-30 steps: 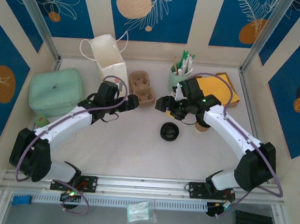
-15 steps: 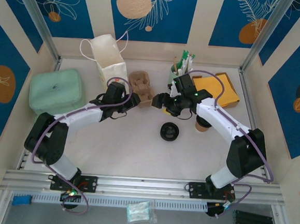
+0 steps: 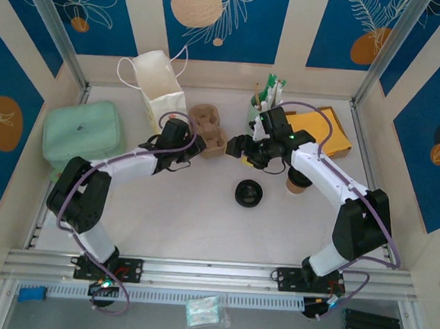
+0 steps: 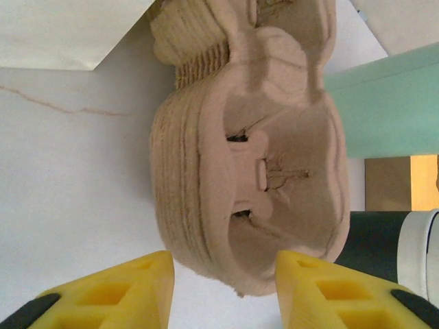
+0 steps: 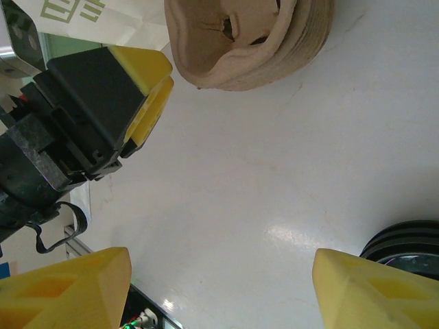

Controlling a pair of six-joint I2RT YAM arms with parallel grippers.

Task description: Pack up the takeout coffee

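Coffee count: one takeout coffee (image 3: 296, 187), upright on the surface (image 3: 200, 224) beneath the right arm (image 3: 333, 181), near one black lid (image 3: 248, 192). Two pairs — right fingers (image 5: 75, 281) wide apart, empty; left fingers (image 4: 116, 291) just short of one pulp carrier stack (image 4: 247, 157), empty.

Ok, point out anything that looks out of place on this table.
The round black lid lies loose mid-table, apart from the paper cup standing nearby, though the cup has a lid on. Nothing looks spilled or damaged.

Left pincer (image 4: 223, 291) narrower, closer to carrier (image 4: 254, 157)
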